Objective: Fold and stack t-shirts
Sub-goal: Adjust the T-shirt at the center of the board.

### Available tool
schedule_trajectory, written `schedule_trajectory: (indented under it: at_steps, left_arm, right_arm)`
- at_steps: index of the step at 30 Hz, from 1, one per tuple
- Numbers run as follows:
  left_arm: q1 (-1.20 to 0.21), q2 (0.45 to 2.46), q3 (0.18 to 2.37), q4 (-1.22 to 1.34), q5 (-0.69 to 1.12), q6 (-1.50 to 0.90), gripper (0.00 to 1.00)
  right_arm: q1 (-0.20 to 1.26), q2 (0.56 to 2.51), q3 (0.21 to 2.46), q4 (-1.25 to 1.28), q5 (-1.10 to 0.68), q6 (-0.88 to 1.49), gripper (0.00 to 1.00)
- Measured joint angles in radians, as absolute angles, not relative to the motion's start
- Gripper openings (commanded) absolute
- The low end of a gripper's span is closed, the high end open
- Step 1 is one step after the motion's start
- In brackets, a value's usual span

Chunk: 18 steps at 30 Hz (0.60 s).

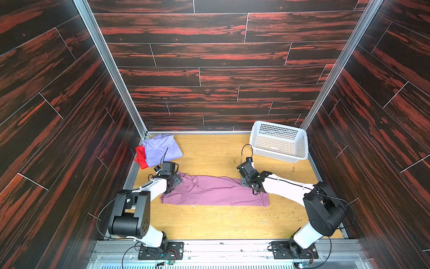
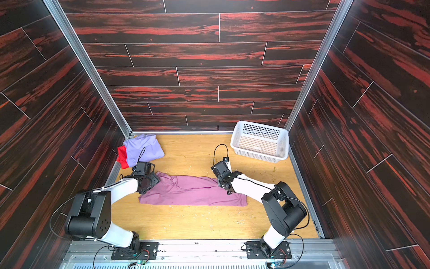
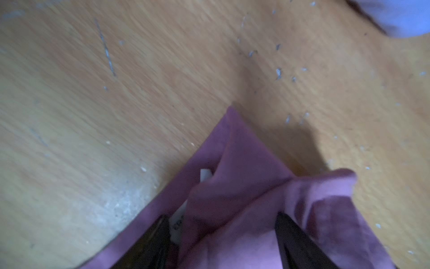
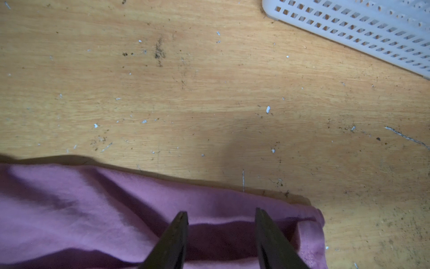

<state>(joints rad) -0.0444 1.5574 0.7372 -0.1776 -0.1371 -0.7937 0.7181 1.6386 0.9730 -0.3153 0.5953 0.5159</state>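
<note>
Pink-mauve t-shirt (image 1: 216,192) mid-fold: left claw (image 3: 221,217) at nine o'clock, right claw (image 4: 221,210) at three, both parted astride it; next, pinch corners.

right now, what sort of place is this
Probably a robot lab test cell: panelled walls on aluminium posts, robot arms bolted to a metal rail, a t-shirt laid out on a scuffed wooden table.

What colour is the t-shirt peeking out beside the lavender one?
Red. The t-shirt shows best in a top view, at the table's far corner.
</note>
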Motion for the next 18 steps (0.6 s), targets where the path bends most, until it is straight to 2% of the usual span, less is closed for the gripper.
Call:
schedule_trajectory:
  at_steps: [2, 4, 10, 18]
  left_arm:
    - [-0.041, 1.570, 0.745, -0.163, -0.130, -0.794, 0.76]
    - [-0.036, 1.581, 0.752, -0.147, -0.123, -0.793, 0.71]
    - [-0.010, 1.634, 0.775, -0.080, -0.067, -0.786, 0.24]
    - [0.019, 1.712, 0.835, -0.028, 0.036, -0.772, 0.15]
  right_arm:
    - [0.718, 1.633, 0.973, -0.317, 0.596, 0.516, 0.50]
    - [0.718, 1.630, 0.973, -0.318, 0.599, 0.516, 0.50]
    - [0.718, 1.626, 0.973, -0.327, 0.606, 0.519, 0.50]
    - [0.718, 1.625, 0.973, -0.345, 0.617, 0.519, 0.50]
